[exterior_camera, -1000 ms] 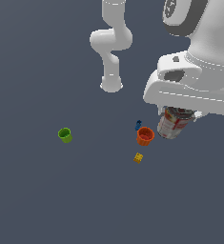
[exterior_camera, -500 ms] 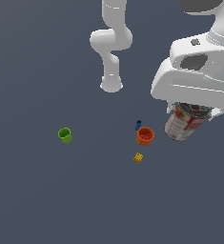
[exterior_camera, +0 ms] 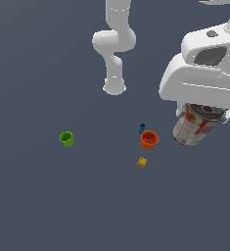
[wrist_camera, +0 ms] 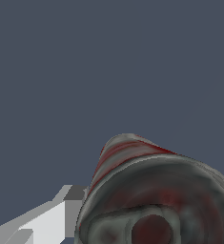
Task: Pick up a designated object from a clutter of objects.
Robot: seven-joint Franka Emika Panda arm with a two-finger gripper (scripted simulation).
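The designated object, a red-and-white tin can point(exterior_camera: 194, 127), hangs tilted above the floor at the exterior view's right. It sits directly under the white hand, with my gripper point(exterior_camera: 203, 112) shut on its upper part. The fingertips show there just below the hand. In the wrist view the can point(wrist_camera: 151, 190) fills the lower part of the picture, its dark end facing the camera, and one grey-white finger point(wrist_camera: 56, 217) lies against its side. The rest of the clutter of objects lies on the floor.
An orange cup point(exterior_camera: 149, 139) stands just to the exterior view's left of the can, a tiny blue piece point(exterior_camera: 142, 128) behind it and a tiny yellow block point(exterior_camera: 142, 162) in front. A green cup point(exterior_camera: 66, 138) stands far left. The arm's base point(exterior_camera: 114, 87) is at the back.
The hand and the can have risen and shifted toward the exterior view's right, and now look larger. The cups, block and blue piece have not moved.
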